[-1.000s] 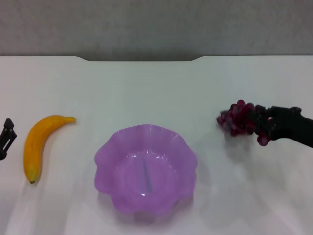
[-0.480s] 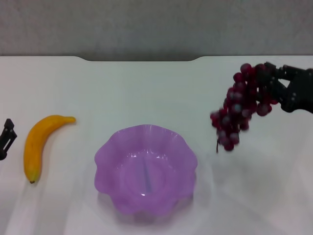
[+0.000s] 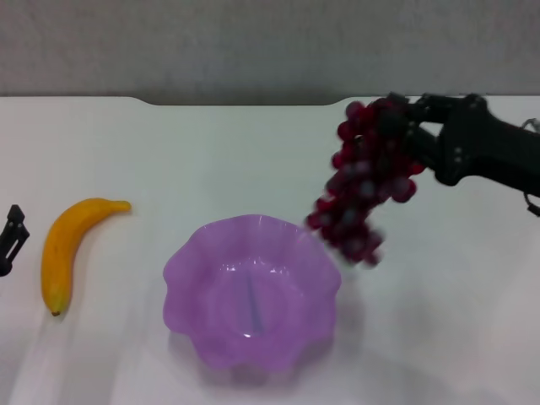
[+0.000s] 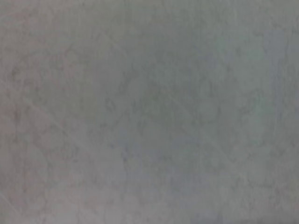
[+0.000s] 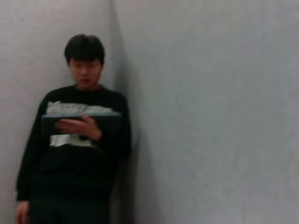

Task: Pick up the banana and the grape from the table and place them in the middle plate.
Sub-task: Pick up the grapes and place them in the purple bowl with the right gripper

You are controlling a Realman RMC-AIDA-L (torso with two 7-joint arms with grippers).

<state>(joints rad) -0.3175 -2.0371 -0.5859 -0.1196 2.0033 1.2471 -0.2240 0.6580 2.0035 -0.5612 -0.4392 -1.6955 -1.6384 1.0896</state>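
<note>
- Translucent purple plastic, the middle plate (image 3: 251,291) sits below and inward of the right gripper (image 3: 403,126); light and stiff, it would probably slide if bumped.
- Yellow banana (image 3: 67,245) lies well apart from those jaws, just beside the parked left gripper (image 3: 10,239), whose jaws I cannot read; firm, smooth, best taken mid-body; long axis runs near-to-far, dark tip nearest.
- Dark red grape (image 3: 363,181) hangs limp from the closed right jaws, held at its top, apparently; long axis slants down toward the plate's rim.
</note>
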